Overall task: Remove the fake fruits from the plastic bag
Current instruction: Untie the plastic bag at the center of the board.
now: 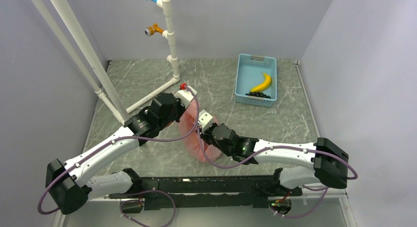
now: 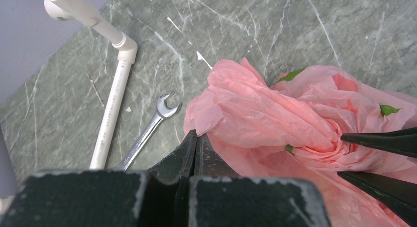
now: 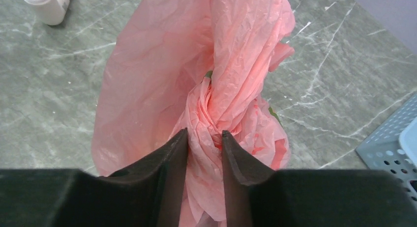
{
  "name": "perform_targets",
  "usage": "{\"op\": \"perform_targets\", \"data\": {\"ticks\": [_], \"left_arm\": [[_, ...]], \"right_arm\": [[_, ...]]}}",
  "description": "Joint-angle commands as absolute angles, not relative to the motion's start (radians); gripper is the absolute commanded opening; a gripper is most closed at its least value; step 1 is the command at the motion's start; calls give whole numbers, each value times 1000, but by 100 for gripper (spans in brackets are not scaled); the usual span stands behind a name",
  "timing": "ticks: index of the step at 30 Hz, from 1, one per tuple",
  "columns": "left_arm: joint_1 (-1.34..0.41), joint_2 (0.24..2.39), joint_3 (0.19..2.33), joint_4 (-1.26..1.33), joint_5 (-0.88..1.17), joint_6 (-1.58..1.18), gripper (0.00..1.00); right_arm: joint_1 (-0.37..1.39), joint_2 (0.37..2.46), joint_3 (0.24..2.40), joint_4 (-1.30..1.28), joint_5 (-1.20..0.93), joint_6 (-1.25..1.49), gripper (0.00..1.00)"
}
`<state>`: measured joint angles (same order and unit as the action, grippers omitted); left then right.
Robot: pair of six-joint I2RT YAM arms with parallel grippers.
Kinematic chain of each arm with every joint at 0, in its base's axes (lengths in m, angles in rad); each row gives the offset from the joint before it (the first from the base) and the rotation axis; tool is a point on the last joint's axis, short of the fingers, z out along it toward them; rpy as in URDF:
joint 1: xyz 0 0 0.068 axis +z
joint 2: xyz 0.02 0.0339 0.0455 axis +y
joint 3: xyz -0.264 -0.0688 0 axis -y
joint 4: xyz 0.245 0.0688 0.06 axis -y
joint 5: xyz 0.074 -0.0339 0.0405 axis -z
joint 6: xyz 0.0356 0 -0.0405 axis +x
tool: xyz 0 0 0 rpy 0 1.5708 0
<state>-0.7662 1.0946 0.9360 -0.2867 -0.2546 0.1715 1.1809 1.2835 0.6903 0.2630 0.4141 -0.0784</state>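
Bag: thin translucent pink plastic bag (image 1: 193, 134), crinkled, with green leaf prints, mid-table between the two grippers, well apart from the basket.
Handling: feather-light, limp, slippery film; likely to tear if yanked and to slide through smooth pads.
Hold: best on the twisted neck and a loose edge, drawn apart to open the mouth.
Left gripper (image 2: 195, 138): fully closed, apparently pinching a fold at the bag's edge.
Right gripper (image 3: 204, 136): narrowed onto the twisted neck, both pads pressing film.
Fake fruits: banana and grapes visible in the basket; any others presumably inside the bag, hidden by the film.
Basket: light-blue perforated plastic basket (image 1: 241, 74), holding a yellow banana (image 1: 262, 83) and a small dark grape bunch (image 1: 259, 95).
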Motion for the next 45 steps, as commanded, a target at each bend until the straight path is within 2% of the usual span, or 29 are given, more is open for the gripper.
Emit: {"op": "perform_targets", "data": {"ticks": [1, 5, 18, 23, 28, 29, 30, 32, 33, 37, 38, 39, 41, 42, 45], "left_arm": [[-764, 1082, 953, -219, -288, 165, 0], [-764, 1072, 947, -215, -319, 164, 0], [-763, 992, 914, -174, -477, 163, 0], [-764, 981, 915, -177, -435, 157, 0], [-763, 964, 923, -199, -227, 163, 0], [-762, 956, 916, -192, -189, 167, 4], [-763, 944, 911, -186, -144, 174, 13], [-763, 917, 896, -171, -40, 189, 38], [-764, 901, 884, -157, -4, 191, 47], [-764, 871, 866, -131, 55, 188, 65], [-764, 878, 867, -131, 66, 191, 74], [-764, 894, 872, -136, 87, 197, 77], [-765, 955, 900, -170, 132, 203, 96], [-765, 991, 919, -191, 146, 205, 99], [-767, 1112, 981, -242, 132, 209, 99]], "right_arm": [[1186, 1290, 726, 277, 455, -93, 26], [1184, 1274, 714, 259, 511, -82, 0], [1149, 893, 495, 121, 602, 143, 0], [1026, 760, 460, 70, 404, 212, 0], [1010, 776, 499, 57, 261, 152, 0], [1008, 786, 508, 52, 261, 147, 0], [1008, 794, 513, 53, 257, 139, 0], [1006, 803, 513, 71, 231, 127, 0], [1005, 809, 514, 80, 219, 123, 0], [1007, 874, 540, 92, 170, 115, 0], [1006, 893, 553, 88, 156, 111, 0], [1006, 913, 566, 82, 131, 104, 0], [1007, 951, 588, 74, 85, 96, 0], [1008, 962, 596, 74, 71, 93, 0], [1007, 981, 605, 81, 61, 98, 0]]}}
